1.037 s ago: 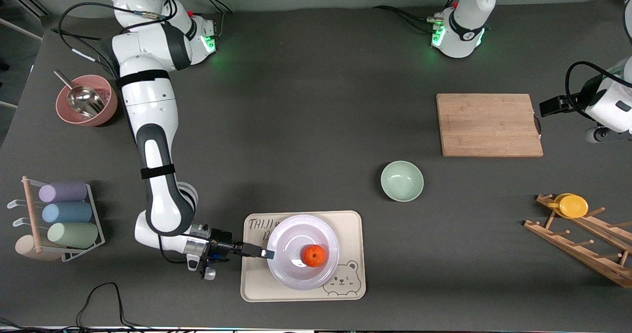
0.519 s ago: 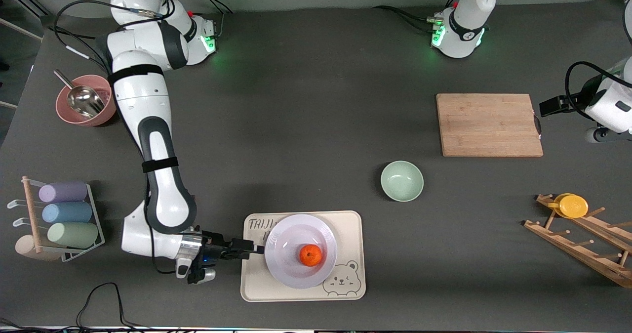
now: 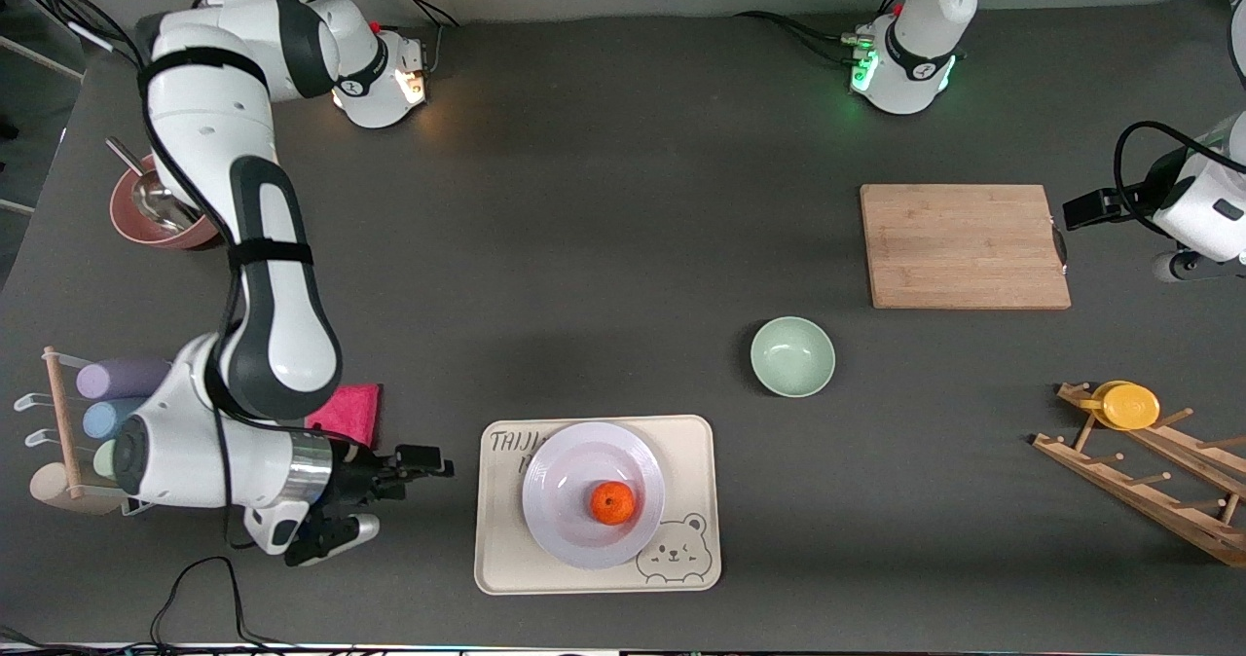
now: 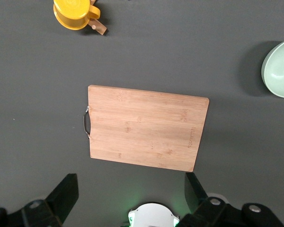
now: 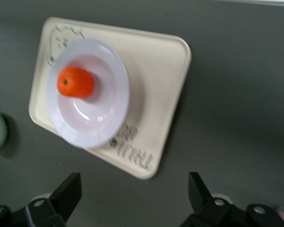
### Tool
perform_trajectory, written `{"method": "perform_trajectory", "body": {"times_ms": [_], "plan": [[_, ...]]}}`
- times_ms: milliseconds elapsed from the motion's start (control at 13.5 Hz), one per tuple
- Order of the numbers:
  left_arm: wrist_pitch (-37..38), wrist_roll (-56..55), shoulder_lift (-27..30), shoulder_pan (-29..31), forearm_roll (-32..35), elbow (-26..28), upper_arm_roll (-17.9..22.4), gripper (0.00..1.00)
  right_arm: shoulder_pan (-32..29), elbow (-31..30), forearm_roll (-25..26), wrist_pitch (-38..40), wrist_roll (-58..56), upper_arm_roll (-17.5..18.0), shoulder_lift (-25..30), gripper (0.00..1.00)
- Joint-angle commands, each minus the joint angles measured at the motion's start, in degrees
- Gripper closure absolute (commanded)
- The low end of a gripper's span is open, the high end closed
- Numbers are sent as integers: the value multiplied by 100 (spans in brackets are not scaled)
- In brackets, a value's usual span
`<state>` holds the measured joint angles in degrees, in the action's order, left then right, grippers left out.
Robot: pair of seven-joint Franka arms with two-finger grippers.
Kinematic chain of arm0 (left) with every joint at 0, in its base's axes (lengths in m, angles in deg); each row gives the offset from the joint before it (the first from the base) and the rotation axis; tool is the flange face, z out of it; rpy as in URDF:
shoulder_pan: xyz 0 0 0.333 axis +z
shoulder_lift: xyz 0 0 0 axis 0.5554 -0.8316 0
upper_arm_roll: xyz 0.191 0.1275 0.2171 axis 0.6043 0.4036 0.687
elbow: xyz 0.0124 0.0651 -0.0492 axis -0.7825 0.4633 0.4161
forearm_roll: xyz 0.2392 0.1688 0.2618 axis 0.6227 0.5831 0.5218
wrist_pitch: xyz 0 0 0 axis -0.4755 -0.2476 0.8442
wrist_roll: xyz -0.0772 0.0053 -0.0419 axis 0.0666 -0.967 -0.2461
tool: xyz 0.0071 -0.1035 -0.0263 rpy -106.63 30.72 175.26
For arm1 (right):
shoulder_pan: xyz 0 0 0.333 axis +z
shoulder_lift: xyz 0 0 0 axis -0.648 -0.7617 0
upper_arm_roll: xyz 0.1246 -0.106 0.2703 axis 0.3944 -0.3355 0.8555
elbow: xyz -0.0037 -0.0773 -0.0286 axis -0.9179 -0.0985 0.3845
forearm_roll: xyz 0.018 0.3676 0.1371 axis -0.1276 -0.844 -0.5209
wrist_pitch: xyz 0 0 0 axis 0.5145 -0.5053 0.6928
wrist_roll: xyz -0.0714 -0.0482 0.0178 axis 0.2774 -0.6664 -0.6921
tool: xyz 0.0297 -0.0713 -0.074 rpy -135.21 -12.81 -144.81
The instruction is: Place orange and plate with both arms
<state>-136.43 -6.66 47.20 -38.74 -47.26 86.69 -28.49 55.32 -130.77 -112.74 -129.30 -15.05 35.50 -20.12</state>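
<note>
Orange (image 3: 612, 503) on plate (image 3: 565, 529) (bear tray)

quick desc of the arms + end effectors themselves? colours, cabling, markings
Both arms are glossy white with dark grey joint sections. The right arm has black straps binding a black cable along its links, a metallic wrist ring, and a black two-finger right end effector. Its base shows a warm light; the left arm's base glows green. The left end effector has black fingers; a black cable loops near its wrist.
</note>
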Motion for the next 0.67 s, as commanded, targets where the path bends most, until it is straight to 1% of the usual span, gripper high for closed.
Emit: {"method": "perform_trajectory", "body": {"times_ms": [0, 74, 222, 296, 370, 444, 593], "plan": [[133, 76, -15, -62, -6, -55, 41, 0, 97, -870, 989, 710, 151, -215, 969, 0], [133, 76, -15, -71, -6, -64, 41, 0, 115, -1291, 1192, 773, 290, -223, 1382, 0], [124, 76, -24, -71, -6, -64, 41, 0, 281, -2187, 1902, 774, 554, -223, 2225, 0], [124, 76, -24, -71, -6, -64, 41, 0, 404, -2557, 2228, 774, 782, -223, 2604, 0], [124, 76, -24, -71, -6, -64, 41, 0, 466, -2857, 2449, 774, 993, -223, 2938, 0], [124, 76, -24, -71, -6, -64, 41, 0, 510, -3094, 2582, 783, 1030, -223, 3255, 0], [115, 76, -24, -71, -6, -64, 41, 0, 511, -3403, 2618, 791, 1030, -232, 3783, 0]]}}
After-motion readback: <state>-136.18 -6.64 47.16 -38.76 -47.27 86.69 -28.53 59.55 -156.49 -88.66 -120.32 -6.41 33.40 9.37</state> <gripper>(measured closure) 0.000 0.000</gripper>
